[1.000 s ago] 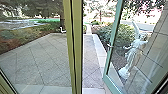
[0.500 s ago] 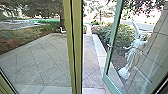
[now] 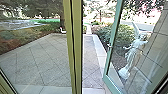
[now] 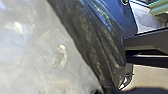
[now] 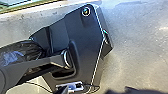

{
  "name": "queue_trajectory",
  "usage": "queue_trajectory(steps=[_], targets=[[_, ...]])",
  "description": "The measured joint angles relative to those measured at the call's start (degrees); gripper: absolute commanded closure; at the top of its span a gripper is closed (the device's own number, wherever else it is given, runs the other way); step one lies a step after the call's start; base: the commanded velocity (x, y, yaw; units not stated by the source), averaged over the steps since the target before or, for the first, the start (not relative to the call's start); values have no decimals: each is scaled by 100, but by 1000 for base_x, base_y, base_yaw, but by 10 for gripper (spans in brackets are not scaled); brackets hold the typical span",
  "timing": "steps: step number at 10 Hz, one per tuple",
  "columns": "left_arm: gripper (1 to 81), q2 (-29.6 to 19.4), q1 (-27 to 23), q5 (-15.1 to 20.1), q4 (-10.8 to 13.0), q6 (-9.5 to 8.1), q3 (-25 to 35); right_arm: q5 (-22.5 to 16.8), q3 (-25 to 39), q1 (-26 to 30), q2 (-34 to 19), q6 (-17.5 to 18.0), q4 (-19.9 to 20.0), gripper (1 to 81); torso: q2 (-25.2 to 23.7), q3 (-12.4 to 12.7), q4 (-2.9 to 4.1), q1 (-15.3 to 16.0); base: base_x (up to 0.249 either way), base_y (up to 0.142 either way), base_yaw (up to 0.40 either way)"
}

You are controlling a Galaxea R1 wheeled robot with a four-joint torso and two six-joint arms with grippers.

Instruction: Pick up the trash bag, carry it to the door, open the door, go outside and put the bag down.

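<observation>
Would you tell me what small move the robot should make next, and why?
Probably a slight shift to its right before driving forward: the post stands near the middle of the head view, while the gap beside the open door lies right of it.

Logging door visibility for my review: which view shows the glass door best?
The head view: it shows the glass door standing open, with frame, pane and handle. The left wrist view shows a green piece, the right a green-edged strip, possibly this door's.
</observation>
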Motion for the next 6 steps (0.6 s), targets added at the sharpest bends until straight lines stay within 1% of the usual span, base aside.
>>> queue_trajectory(steps=[1,2,3,4,5,6], targets=[[811,0,-2,0,0,2,0,22,-313,-67,350,-182,94,10,-2,0,0,0,0,0,0],[811,4,-2,-5,0,2,0,46,-545,-141,634,-256,156,10,-2,0,0,0,0,0,0],[811,13,-2,-2,0,2,0,52,-1089,-249,1124,-416,247,10,-2,31,0,0,0,0,0],[811,15,0,6,0,2,0,80,-1441,-304,1425,-496,294,10,-2,129,0,0,0,0,0],[811,11,-6,9,0,0,0,116,-1703,-361,1670,-549,324,10,-2,280,0,0,0,0,0],[811,13,-13,13,0,2,0,123,-1838,-408,1830,-590,349,10,-5,453,0,-2,0,0,0]])
